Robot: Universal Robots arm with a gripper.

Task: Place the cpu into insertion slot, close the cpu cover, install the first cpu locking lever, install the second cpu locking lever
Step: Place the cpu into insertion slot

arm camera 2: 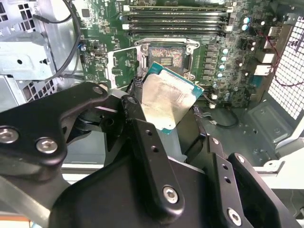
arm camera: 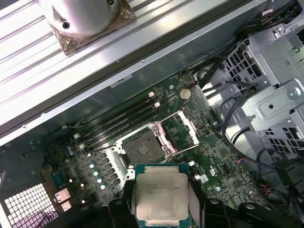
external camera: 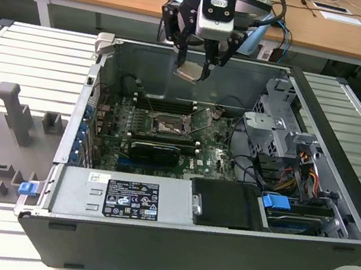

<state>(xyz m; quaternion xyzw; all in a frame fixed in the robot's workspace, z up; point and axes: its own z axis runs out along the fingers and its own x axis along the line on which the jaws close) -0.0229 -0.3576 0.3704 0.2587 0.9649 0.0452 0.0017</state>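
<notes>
Exterior view | pincer (external camera: 193, 68) clamped on cpu (external camera: 189, 73) (tilted) | hanging above insertion slot (external camera: 166, 126), well apart

The cpu (arm camera: 161, 192), with its silvery top and green border, sits at the edge of the frame, clamped from two sides by the black gripper (arm camera: 161, 213). In the middle of the frame the insertion slot (arm camera: 142, 148) lies uncovered on the green board (arm camera: 223, 156), and the cpu cover (arm camera: 191, 129) is swung up beside it. Long black memory slots (arm camera: 121, 121) run along the slot's side away from the cpu.
</notes>
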